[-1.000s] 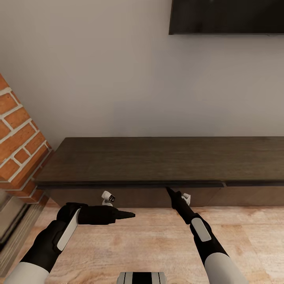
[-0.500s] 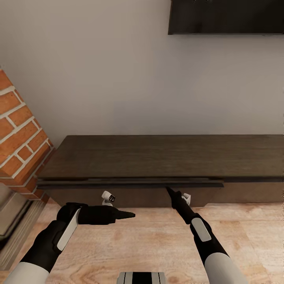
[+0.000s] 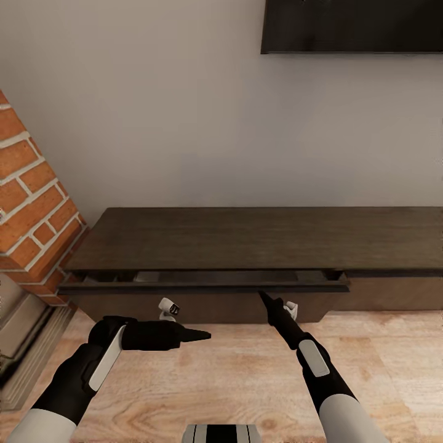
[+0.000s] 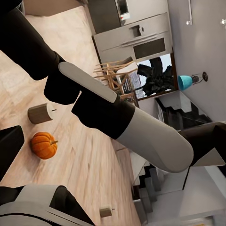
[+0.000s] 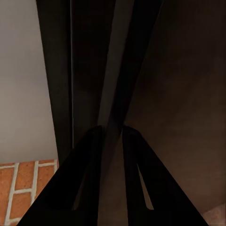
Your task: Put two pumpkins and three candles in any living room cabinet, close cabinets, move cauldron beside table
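From the head view, we judge that we are at the step of opening the cabinet (image 3: 258,240): its left drawer front (image 3: 203,287) stands a little out from the body, with a thin strip of the interior showing behind its top edge. Our right gripper (image 3: 263,298) reaches up to that top edge, near the drawer's right end. Our left gripper (image 3: 200,335) hangs below the drawer front, over the wooden floor (image 3: 234,375), its tips drawn to a point and carrying nothing. The cabinet is long, low and dark brown, with a flat handle-less front, set against the wall (image 3: 184,111) beside a brick fireplace (image 3: 31,203).

The left wrist view looks back across the room. One pumpkin (image 4: 44,145), bright orange and ribbed, sits on the floor, a stubby beige-grey candle (image 4: 41,113) near it and a second candle (image 4: 106,212) well apart from both.

In the right wrist view, the two dark fingers (image 5: 80,183) straddle the drawer's thin top lip, close to either face and nearly together (whether they truly pinch it we cannot tell for sure, though it looks gripped).

The next move, in our judgement, calls for a straight pull away from the cabinet, level with the drawer, so the lip does not slip free, until the gap takes a pumpkin.
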